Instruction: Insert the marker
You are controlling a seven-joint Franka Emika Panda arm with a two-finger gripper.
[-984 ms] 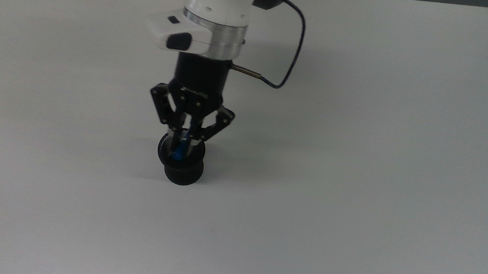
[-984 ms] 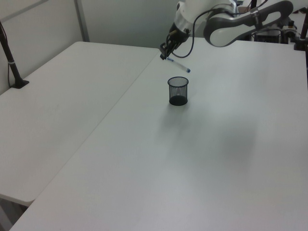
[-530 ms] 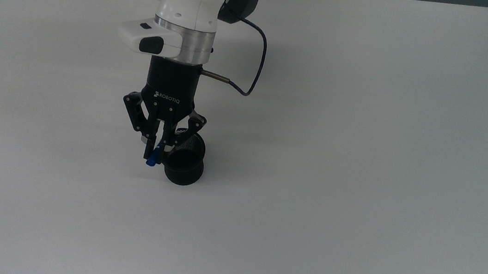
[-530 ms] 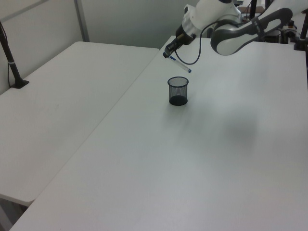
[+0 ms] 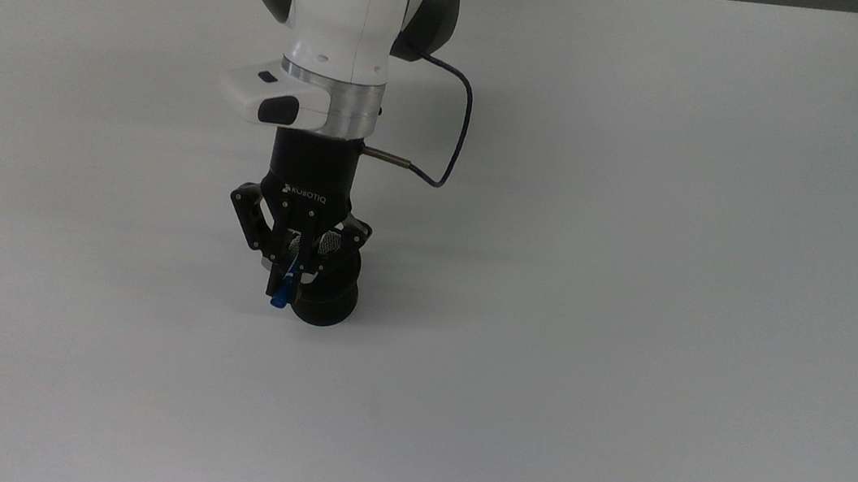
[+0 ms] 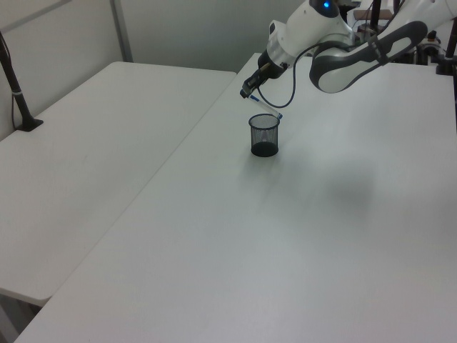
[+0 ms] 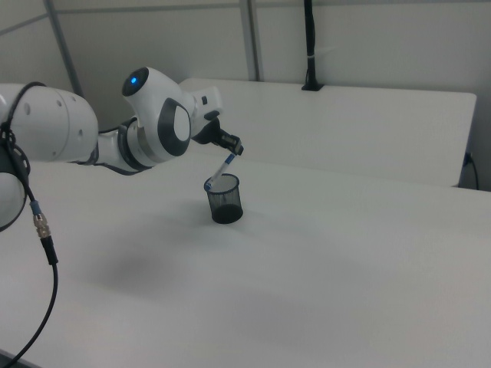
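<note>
The marker (image 5: 278, 300) is a slim white pen with blue ends, and my gripper (image 5: 285, 277) is shut on its upper part. It slants down from the fingers. In the left view the marker (image 6: 265, 107) has its lower blue end at the right rim of the black mesh cup (image 6: 264, 136). The right view's gripper (image 7: 236, 150) hangs just above the cup (image 7: 225, 199), and the marker (image 7: 221, 170) reaches the cup's left rim. Whether the tip is inside the rim I cannot tell. The cup (image 5: 324, 298) stands upright, partly hidden behind the gripper.
The white table (image 5: 644, 218) stretches wide around the cup. A second white table (image 6: 86, 143) joins it on the left view's left, with a black clamped post (image 6: 18, 93) at its edge. A dark cable (image 5: 454, 138) loops from the wrist.
The gripper with the marker moved off the cup toward the top view's left, then came down and slightly back right. The marker's lower end now sits at the cup's rim.
</note>
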